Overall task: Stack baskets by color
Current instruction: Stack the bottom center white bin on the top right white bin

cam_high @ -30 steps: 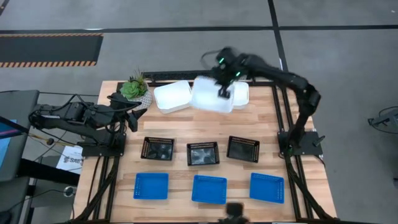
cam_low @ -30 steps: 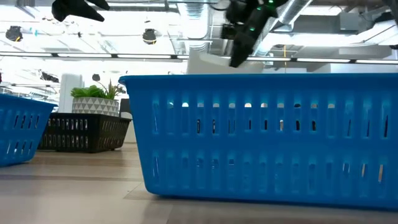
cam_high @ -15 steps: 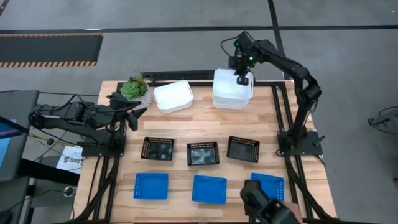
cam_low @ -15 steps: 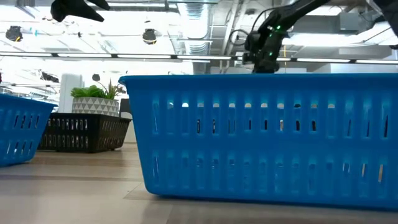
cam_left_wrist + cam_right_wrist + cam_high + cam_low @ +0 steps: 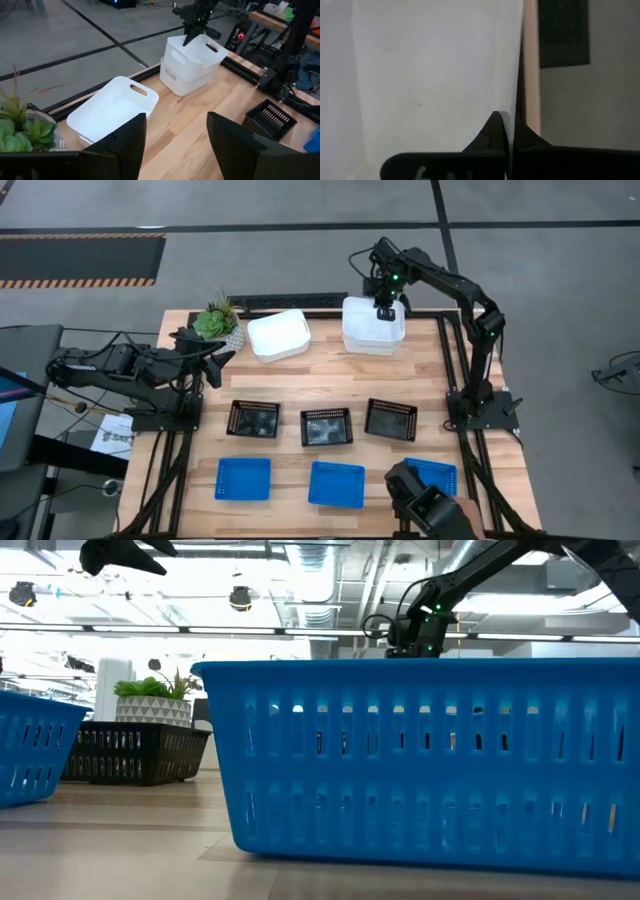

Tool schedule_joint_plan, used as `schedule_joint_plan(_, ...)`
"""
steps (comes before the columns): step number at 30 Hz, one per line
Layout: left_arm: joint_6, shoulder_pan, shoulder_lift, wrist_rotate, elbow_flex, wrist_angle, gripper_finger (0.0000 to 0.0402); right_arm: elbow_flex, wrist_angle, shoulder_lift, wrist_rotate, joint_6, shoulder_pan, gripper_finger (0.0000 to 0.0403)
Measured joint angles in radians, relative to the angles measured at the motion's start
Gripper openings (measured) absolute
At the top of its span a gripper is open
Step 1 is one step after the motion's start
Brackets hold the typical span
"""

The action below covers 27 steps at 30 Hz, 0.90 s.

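Two white baskets (image 5: pixel 375 332) stand nested at the far right of the table, and my right gripper (image 5: pixel 385 308) is shut on the upper one (image 5: pixel 196 55). A third white basket (image 5: pixel 278 335) rests on its bottom at the far middle. Three black mesh baskets (image 5: pixel 327 426) stand in a row across the middle of the table. Three blue baskets (image 5: pixel 336 483) line the near edge. My left gripper (image 5: pixel 175 145) hangs open at the left, near the plant, with nothing between its fingers. My right gripper pinches the upper white basket's far wall (image 5: pixel 512 95) at the rim, one finger (image 5: pixel 492 132) inside the basket and the other outside. The fingers come steeply from above. The basket sits upright inside the lower white basket (image 5: pixel 175 80).
A green potted plant (image 5: pixel 215 323) stands at the far left corner, beside my left gripper. A dark object (image 5: pixel 430 510) reaches in over the near edge by the right blue basket. Bare wood lies between the rows of baskets.
My right gripper has carried the white basket toward the table's right edge and down. The basket hung tilted above the table between the two other white ones. It now sits level inside the far-right white basket. The dark object has come in at the near edge.
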Motion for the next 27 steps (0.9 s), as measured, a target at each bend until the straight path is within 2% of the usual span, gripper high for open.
schedule_joint_plan(18, 0.008, 0.0, 0.0, -0.005, 0.0, 0.0, 0.0197, 0.0, -0.026, -0.03, 0.0, 0.0, -0.044, 0.0)
schedule_joint_plan(27, 0.005, 0.0, 0.0, -0.005, 0.0, 0.0, 0.0197, 0.0, -0.023, -0.1, 0.0, 0.013, -0.088, 0.0)
